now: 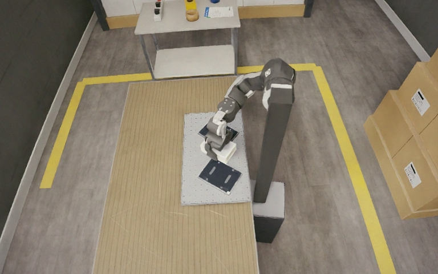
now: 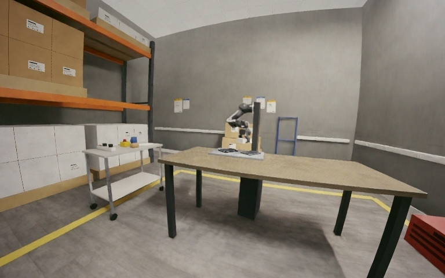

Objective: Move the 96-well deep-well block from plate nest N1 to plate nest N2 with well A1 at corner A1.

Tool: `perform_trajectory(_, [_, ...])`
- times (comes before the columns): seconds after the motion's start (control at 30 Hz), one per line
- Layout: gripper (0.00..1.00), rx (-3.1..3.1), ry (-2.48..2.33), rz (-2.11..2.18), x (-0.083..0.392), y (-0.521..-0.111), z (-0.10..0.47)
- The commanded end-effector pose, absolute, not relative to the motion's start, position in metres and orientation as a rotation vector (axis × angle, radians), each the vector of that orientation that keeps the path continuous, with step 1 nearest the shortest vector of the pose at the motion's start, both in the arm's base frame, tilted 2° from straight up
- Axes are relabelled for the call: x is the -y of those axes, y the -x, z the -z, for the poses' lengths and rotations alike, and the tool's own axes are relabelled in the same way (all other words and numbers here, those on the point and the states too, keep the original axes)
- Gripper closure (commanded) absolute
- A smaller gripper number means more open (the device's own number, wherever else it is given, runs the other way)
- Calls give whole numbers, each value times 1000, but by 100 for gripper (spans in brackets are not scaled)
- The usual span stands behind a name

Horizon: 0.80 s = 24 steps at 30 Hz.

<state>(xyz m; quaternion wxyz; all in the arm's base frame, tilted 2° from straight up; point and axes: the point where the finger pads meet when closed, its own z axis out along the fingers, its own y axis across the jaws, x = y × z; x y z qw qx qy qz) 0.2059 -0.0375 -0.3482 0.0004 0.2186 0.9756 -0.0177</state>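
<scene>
The white deep-well block hangs in the air between the two dark plate nests, above the grey perforated baseplate. My gripper is shut on the block from above and hides much of its top. Nest N1 lies just behind the block, partly covered by my wrist, and has nothing in it. Nest N2 lies in front of the block and is open to view. In the side view the block is clearly above the nests N1 and N2. I cannot make out the cut-off corner.
The arm's dark column stands at the table's right edge beside the baseplate. A white cart with small items stands beyond the table's far end. Cardboard boxes are stacked at the far right.
</scene>
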Motion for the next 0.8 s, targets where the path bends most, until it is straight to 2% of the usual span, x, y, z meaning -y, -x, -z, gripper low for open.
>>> perform_trajectory(0.0, [100,-3062,-680,50,34,-206,346])
perform_trajectory(0.23, [100,-3062,-680,50,34,-206,346])
perform_trajectory(0.4, [100,-3062,-680,50,-5,-200,348])
perform_trajectory(0.77, [100,-3062,-680,50,-5,-200,348])
